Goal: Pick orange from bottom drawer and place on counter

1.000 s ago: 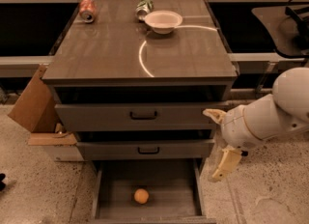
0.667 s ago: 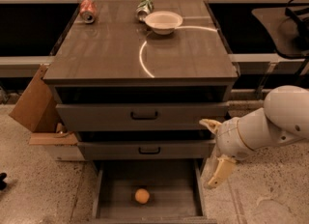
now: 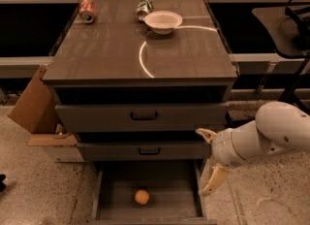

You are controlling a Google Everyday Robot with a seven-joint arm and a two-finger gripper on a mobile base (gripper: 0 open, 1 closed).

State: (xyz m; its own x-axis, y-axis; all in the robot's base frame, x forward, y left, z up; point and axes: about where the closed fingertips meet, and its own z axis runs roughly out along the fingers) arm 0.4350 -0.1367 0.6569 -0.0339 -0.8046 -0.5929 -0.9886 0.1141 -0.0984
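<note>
The orange [image 3: 142,197] lies in the open bottom drawer [image 3: 111,208], near the middle of its grey floor. My gripper [image 3: 208,161] hangs at the drawer's right side, beside the cabinet front and above the drawer's right wall. It is open and empty, with one finger [image 3: 206,134] up by the middle drawer and the other [image 3: 212,181] pointing down. The counter [image 3: 106,49] is the glossy grey-brown top with a curved white line.
On the counter stand a white bowl [image 3: 163,22], a crushed reddish can [image 3: 87,11] and a green can [image 3: 144,8]. Two upper drawers [image 3: 140,117] with black handles are closed. A cardboard box [image 3: 34,107] leans at the cabinet's left. A dark chair [image 3: 286,25] is at the right.
My arm and gripper have moved down, with hardly any sideways shift. The orange and drawer have not moved.
</note>
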